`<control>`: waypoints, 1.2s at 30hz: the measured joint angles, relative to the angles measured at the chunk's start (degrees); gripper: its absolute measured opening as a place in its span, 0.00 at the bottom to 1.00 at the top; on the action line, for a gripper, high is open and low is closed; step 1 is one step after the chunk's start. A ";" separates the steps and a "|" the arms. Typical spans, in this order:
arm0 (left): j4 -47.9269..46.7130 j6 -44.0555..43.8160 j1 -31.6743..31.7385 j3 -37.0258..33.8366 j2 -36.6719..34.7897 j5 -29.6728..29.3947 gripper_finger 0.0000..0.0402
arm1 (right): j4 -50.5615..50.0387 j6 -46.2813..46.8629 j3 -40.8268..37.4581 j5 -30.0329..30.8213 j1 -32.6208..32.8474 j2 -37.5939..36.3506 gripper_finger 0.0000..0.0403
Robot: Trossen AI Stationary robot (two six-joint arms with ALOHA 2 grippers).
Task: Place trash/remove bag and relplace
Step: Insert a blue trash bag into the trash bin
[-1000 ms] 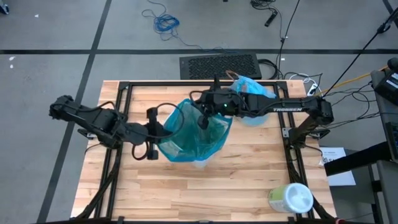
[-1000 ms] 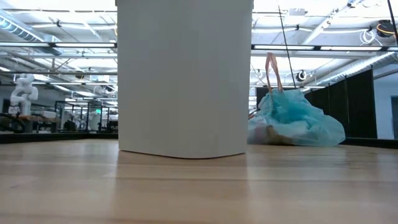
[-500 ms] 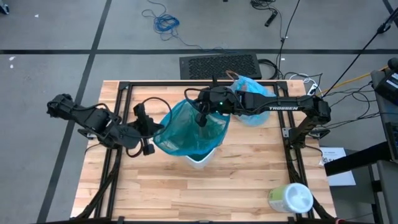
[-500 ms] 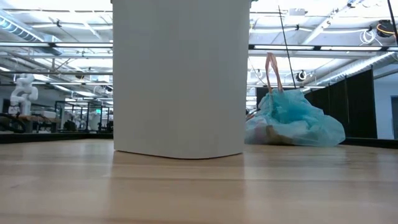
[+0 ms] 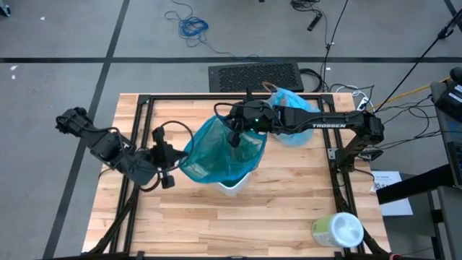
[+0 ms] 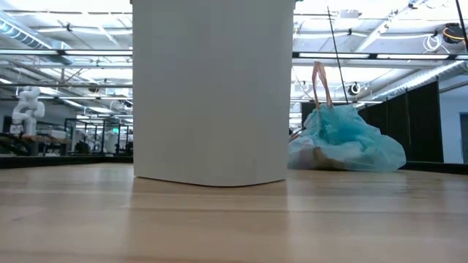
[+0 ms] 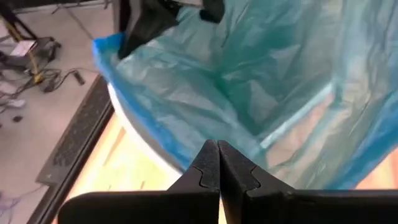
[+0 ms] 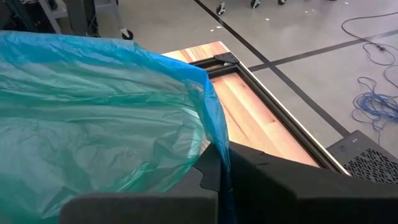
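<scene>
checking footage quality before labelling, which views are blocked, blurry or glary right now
Low view: the white bin fills the middle and hides both arms; ceiling lights glare behind it. Left wrist view: the teal bag is soft and close, the shut left gripper sharp. Right wrist view: the bag covers half the frame. High view: evenly lit, clear.

A translucent teal-blue liner (image 5: 220, 152) is seen stretched over a plain white bin (image 6: 212, 91), its folds shading from bright blue at the hem to green deeper in. A paler blue bag (image 6: 347, 142), knotted with a pinkish-tan tie, shows brown through its film. The tabletop (image 5: 289, 195) is of light striped wood, framed in black. The arms are dark. A white-and-green tub (image 5: 337, 231) is seen at one corner.
</scene>
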 joint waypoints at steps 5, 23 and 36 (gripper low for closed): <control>-7.95 -7.62 -0.45 0.00 -0.04 -2.50 0.00 | -0.02 0.00 -0.02 0.02 0.02 0.00 0.00; -13.78 -19.51 -0.87 -3.98 6.07 -4.49 0.00 | -1.93 -0.78 0.02 0.28 -0.02 -0.22 0.00; -8.92 -20.63 -0.87 -7.87 7.61 -5.67 0.00 | -3.67 -0.90 0.06 0.46 -0.02 -0.26 0.00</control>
